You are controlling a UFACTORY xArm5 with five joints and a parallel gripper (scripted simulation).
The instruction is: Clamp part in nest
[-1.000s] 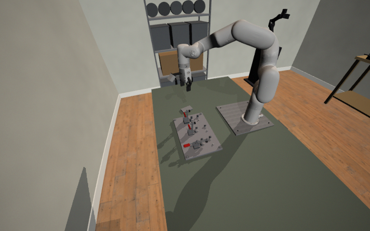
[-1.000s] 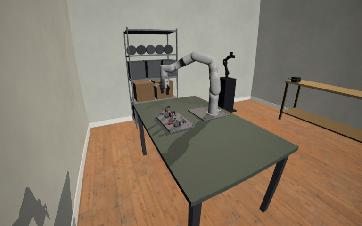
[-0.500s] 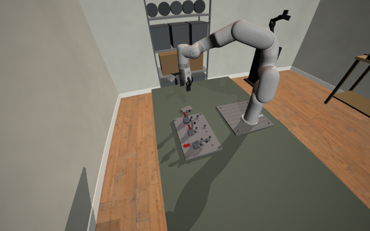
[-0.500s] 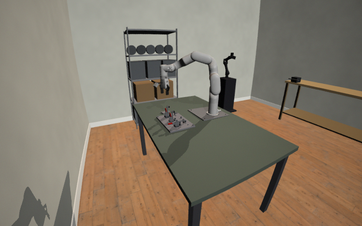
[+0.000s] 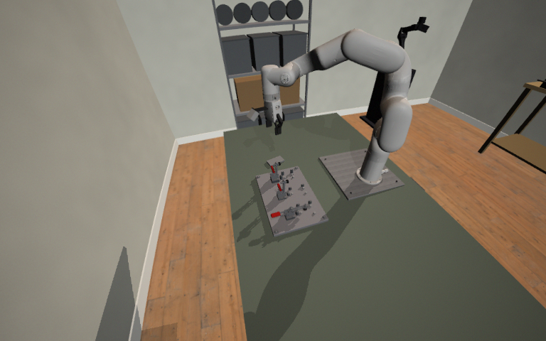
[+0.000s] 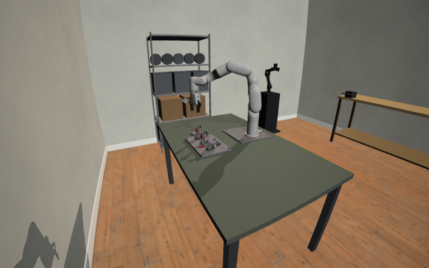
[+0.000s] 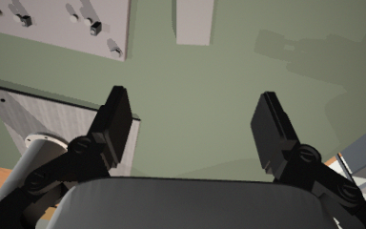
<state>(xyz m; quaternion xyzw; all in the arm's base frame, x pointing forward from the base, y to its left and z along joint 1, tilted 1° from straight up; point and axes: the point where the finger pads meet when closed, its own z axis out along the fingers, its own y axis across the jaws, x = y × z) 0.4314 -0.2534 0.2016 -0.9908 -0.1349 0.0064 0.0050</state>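
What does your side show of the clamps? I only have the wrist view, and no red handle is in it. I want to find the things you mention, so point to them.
Observer: In the top view, two clamps [image 5: 274,177] [image 5: 281,194] stand with their bars raised; the third [image 5: 289,214] has its bar lowered.

Operator: And the part [image 5: 275,161] [image 7: 194,21]? Its far end is cut off for me.

Observer: The top view shows that end: it stops short of the fixture plate [image 5: 299,224] [image 7: 107,40], on the green table top [image 5: 362,261] [image 7: 191,86].

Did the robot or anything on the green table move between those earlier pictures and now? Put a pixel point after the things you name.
Nothing visibly changed. The arm [image 5: 372,50] [image 6: 238,67] is in the same pose, its open jaws in the air. The loose flat part [image 5: 275,161] [image 7: 194,24] lies where it was, beside the fixture plate [image 5: 267,201] [image 6: 197,148] [image 7: 62,29], and the red clamp handles stand as before. Nothing was taken hold of or let go.
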